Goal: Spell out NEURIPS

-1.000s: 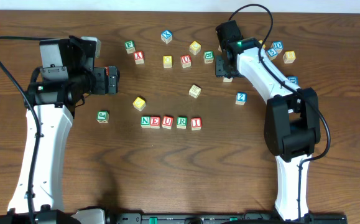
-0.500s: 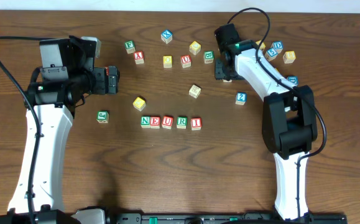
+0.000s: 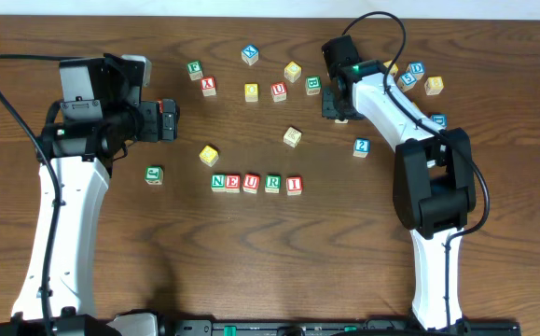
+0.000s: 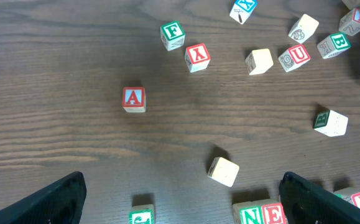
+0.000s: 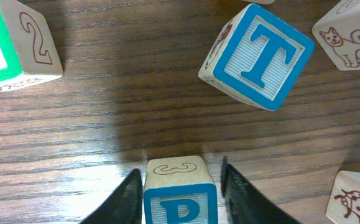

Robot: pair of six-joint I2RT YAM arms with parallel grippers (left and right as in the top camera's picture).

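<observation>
The blue P cube (image 5: 181,205) looks like light, rigid wood with smooth flat faces, so it is best gripped squarely on two opposite sides. It sits on the surface (image 5: 105,93) between the right pincer's (image 5: 180,169) fingers (image 5: 127,199), which hug its flanks. I cannot tell whether they are pinching it. The NEURI row (image 3: 251,183) lies well apart from it. The left pincer (image 3: 169,119) hangs spread wide.

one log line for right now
word: NEURI row laid | left gripper: open, empty | right gripper: straddling blue P cube, grip unclear | next: likely P to row's end
</observation>
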